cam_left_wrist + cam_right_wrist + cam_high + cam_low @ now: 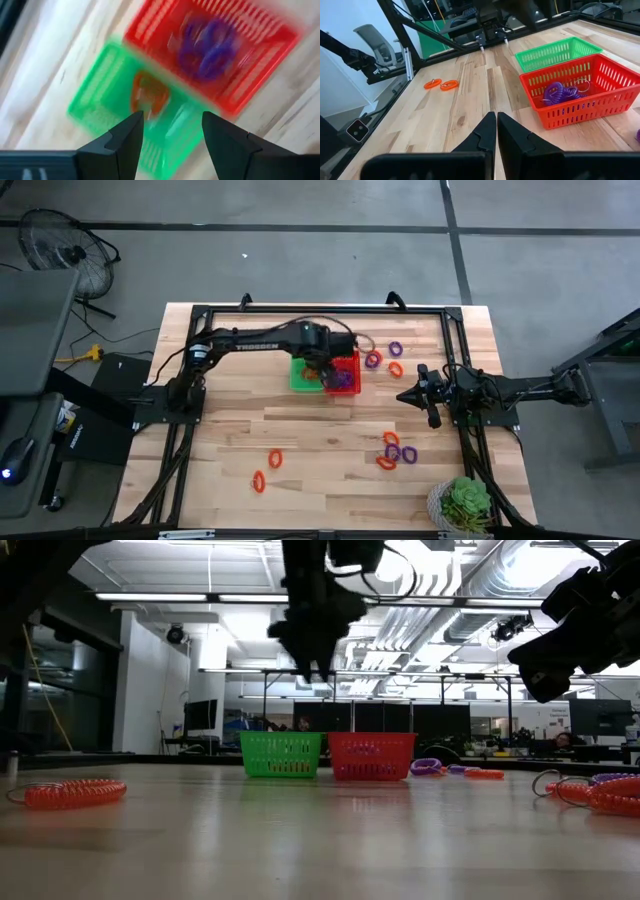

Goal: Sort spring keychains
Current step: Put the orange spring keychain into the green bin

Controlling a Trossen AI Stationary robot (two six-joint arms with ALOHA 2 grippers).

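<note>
The left pincer [322,370] hangs with its dark fingers spread over the green mesh basket [304,375], where an orange coiled spring keychain [149,95] lies, while purple coils [343,379] fill the red mesh basket [347,363] touching it at 3 o'clock. The right pincer [403,396], fingers pressed together and empty, waits above the pale wood-plank tabletop [320,450] at 3 o'clock of the baskets. Loose oval keychains lie scattered: two orange loops [267,469] at 7 o'clock, a mixed cluster [396,452] at 5 o'clock, more [385,357] at 2 o'clock.
</note>
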